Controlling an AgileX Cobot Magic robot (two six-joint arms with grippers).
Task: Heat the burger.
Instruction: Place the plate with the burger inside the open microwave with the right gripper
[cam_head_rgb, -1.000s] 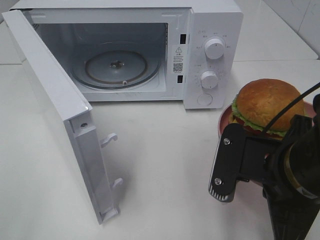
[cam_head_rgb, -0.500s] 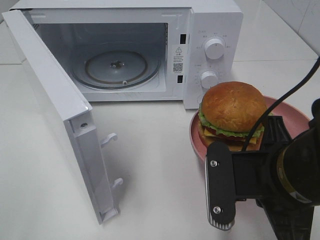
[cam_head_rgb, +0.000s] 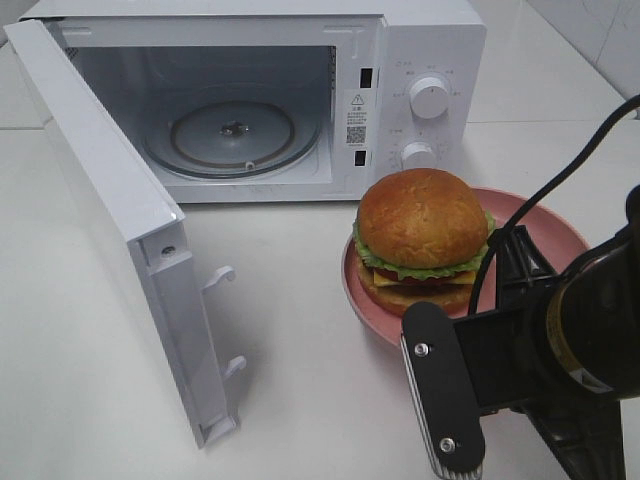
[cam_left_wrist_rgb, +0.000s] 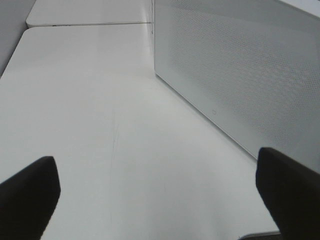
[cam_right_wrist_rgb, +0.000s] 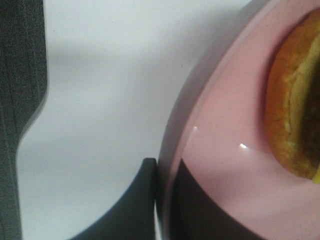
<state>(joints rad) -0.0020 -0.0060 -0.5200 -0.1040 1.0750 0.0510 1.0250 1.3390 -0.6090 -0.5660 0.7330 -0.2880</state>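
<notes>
From the high camera I see the white microwave oven (cam_head_rgb: 420, 60) with its door (cam_head_rgb: 100, 180) swung wide and its round glass turntable (cam_head_rgb: 232, 135) bare. The tall burger with the golden domed bun (cam_head_rgb: 422, 225) sits on a round pink plate (cam_head_rgb: 560, 235) held above the white desk (cam_head_rgb: 300, 330), below the dials and not yet inside.

In the left wrist view, my left hand (cam_left_wrist_rgb: 160, 195) is spread wide and holds nothing.

In the right wrist view, my right hand (cam_right_wrist_rgb: 162, 200) is pinched on the plate's rim.

I judge that loading, closing the door and setting the dial remain.

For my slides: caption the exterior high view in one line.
Right pincer grips the plate by its rim, burger on it, before the open microwave.
</notes>
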